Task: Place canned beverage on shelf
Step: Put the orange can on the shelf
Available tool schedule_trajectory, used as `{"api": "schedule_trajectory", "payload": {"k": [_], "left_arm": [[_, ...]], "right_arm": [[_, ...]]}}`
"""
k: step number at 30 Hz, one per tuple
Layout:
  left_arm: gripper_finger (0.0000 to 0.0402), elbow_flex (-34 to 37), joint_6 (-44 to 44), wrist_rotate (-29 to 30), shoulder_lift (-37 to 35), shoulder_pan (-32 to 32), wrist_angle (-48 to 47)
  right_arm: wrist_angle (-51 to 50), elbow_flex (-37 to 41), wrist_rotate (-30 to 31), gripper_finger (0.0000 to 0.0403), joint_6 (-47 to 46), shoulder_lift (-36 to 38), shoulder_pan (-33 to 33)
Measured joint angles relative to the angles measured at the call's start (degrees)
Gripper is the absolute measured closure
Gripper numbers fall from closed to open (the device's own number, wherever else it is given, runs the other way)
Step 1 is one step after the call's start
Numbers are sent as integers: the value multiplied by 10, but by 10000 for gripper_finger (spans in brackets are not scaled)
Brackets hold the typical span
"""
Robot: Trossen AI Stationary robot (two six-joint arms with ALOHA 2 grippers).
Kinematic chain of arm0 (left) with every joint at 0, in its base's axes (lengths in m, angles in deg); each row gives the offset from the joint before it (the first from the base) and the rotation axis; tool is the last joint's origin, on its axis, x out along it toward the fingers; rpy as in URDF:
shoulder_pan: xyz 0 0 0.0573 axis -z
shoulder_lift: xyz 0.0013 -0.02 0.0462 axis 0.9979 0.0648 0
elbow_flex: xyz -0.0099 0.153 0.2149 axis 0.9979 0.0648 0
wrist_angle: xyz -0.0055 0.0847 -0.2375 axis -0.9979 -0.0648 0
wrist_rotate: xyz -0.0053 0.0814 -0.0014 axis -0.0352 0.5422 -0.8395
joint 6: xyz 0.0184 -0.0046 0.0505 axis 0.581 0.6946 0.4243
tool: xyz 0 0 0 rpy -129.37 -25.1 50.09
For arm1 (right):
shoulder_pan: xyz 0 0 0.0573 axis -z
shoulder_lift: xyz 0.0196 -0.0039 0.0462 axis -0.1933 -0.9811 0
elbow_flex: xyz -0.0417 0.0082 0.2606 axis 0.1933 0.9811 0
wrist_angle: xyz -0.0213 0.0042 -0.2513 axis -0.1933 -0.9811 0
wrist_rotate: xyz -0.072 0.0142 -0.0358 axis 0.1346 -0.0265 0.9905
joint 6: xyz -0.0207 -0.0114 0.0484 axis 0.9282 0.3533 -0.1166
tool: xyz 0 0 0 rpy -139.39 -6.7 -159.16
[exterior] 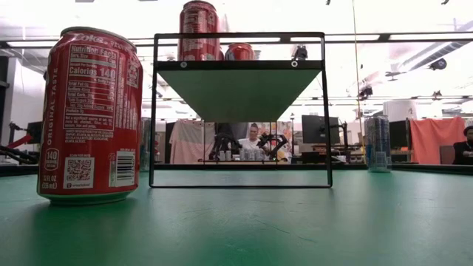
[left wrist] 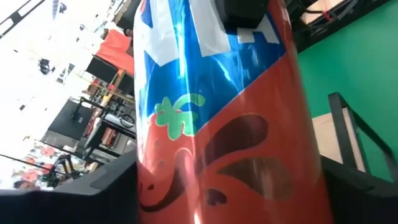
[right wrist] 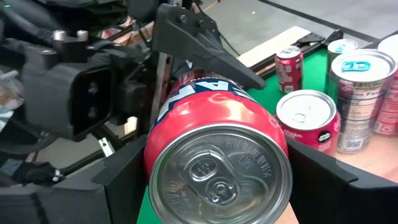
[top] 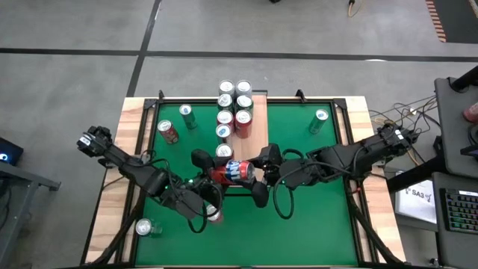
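The red-and-blue can [top: 234,171] was held by the right gripper as the left gripper [top: 216,175] closed on it, off the shelf's [top: 258,119] near end, so one was judged best released before placing.

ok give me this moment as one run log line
stage: handover over shelf end | can: red-blue, sideways, between both grippers | left gripper: closing on can | right gripper: closed on can | shelf: eight cans standing

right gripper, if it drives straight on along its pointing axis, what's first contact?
Likely the left gripper. The right gripper holds the red and blue can lying on its side, aimed at the left arm, whose fingers are closing on the can's far end. Depth beyond is unclear.
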Motion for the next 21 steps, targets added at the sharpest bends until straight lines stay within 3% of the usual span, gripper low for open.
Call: {"api": "schedule_trajectory", "payload": {"k": [3,10,16,21], "left_arm": [[120,0,-8,2,-1,0,2],[123,0,-11,7,-2,1,1],[123,20,-32,-11,-20,9,19],[123,86,-40,-20,-67,10,81]], "right_arm": [[1,0,1,111,3,0,0],[3,1,-1,111,18,0,0],[-9,-2,-6,21,59,7,0],[-9,-19,-5,30,80,14,-2]]}}
